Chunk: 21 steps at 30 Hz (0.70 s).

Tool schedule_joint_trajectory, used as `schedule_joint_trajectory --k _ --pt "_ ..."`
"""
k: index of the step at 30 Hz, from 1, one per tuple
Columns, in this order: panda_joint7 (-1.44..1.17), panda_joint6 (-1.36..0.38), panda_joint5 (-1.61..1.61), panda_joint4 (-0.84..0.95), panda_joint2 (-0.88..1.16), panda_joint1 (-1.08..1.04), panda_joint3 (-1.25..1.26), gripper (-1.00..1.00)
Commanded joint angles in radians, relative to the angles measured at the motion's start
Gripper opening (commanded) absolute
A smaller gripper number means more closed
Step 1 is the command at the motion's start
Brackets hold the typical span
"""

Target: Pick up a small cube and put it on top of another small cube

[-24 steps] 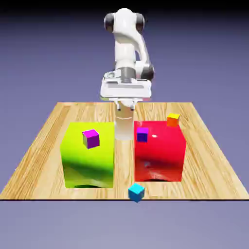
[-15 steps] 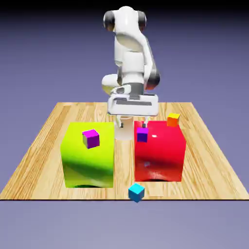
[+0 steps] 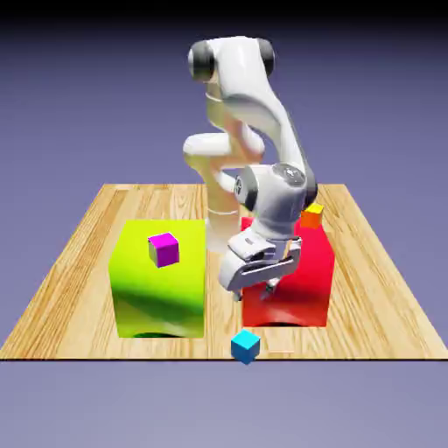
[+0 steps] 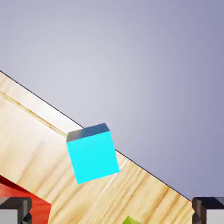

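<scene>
The small cube (image 3: pixel 246 346), plain cyan, rests on the wooden table (image 3: pixel 70 289) at its near edge, in front of the gap between the two big blocks. In the hand view the small cube (image 4: pixel 92 153) sits a little left of centre, right by the table's edge. My gripper (image 3: pixel 257 290) hangs above and slightly behind it, before the red block's front face, tilted towards the cube. Its jaws are open and hold nothing. Both fingertips (image 4: pixel 15 212) show at the hand view's bottom corners, far apart, with the gripper (image 4: pixel 112 215) clear of the cube.
A big green block (image 3: pixel 157 289) stands at the exterior view's left with a magenta-topped small cube (image 3: pixel 164 249) on it. A big red block (image 3: pixel 311 276) stands at the right, carrying an orange small cube (image 3: pixel 311 214) at its back corner. The arm covers part of the red block's top.
The arm has swung down and forward from above the blocks' far side to the red block's front. The purple small cube on the red block is now hidden behind the arm.
</scene>
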Motion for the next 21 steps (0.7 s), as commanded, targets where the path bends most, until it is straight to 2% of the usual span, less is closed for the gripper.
schedule_joint_trajectory --k 1,9,14,15,21 --pt "-0.01 -0.034 -0.013 0.031 0.036 0.003 0.004 0.0" --pt "-0.084 -0.289 -0.11 0.262 0.306 0.023 0.036 0.0" --pt "-0.052 -0.153 -0.15 0.197 0.379 0.007 0.01 0.0" --pt "-0.052 -0.153 -0.15 0.197 0.379 0.007 0.01 -1.0" --pt "-0.054 -0.317 -0.061 0.254 0.297 0.086 -0.007 -1.0"
